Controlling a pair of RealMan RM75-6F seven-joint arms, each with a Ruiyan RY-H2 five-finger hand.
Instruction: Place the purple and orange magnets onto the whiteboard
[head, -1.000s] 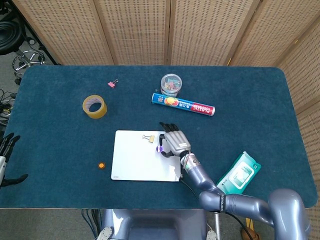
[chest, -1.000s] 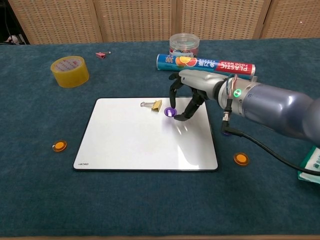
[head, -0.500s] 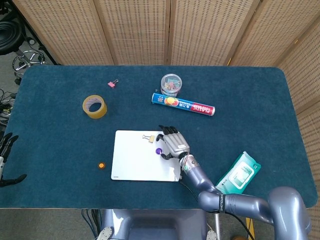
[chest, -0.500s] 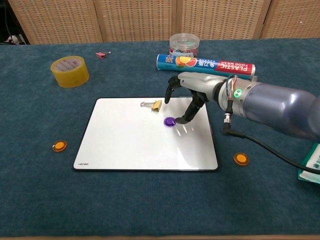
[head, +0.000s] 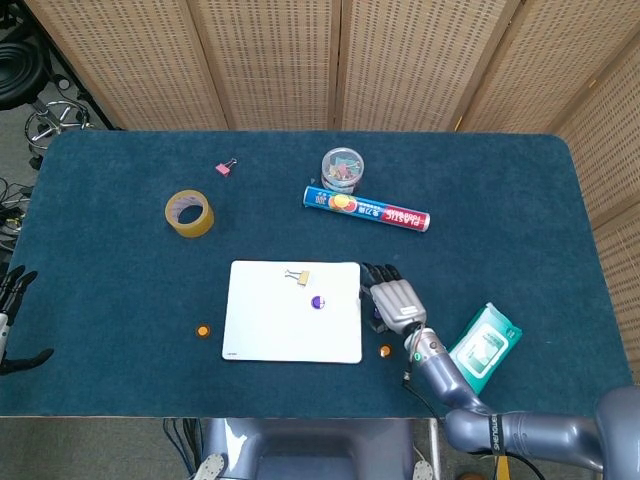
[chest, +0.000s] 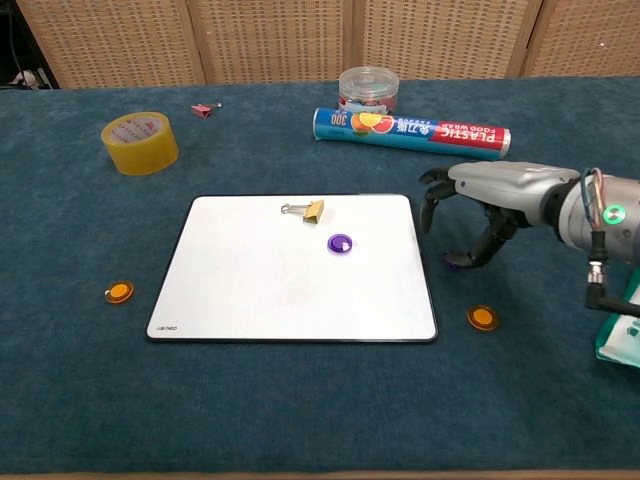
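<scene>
With the purple magnet (chest: 340, 243) lying on the whiteboard (chest: 250, 290), just below the gold binder clip (chest: 313, 209), you have two orange magnets left on the table (chest: 300, 410). The nearer orange magnet (chest: 482, 318) sits just off the whiteboard's right edge, toward its lower corner. Your right hand (chest: 468, 215) hangs above the table beside that same edge, its fingers (chest: 432, 205) apart and curved downward with nothing in them. From the fingers, this magnet lies below and slightly right in the chest view, that is, nearer the robot's body. Being a round disc, it has no long axis to align with. The far orange magnet (chest: 119, 292) lies off the whiteboard's left edge, well apart from the right hand. The left hand (head: 12, 300) shows only at the head view's left margin; it is open and empty.
</scene>
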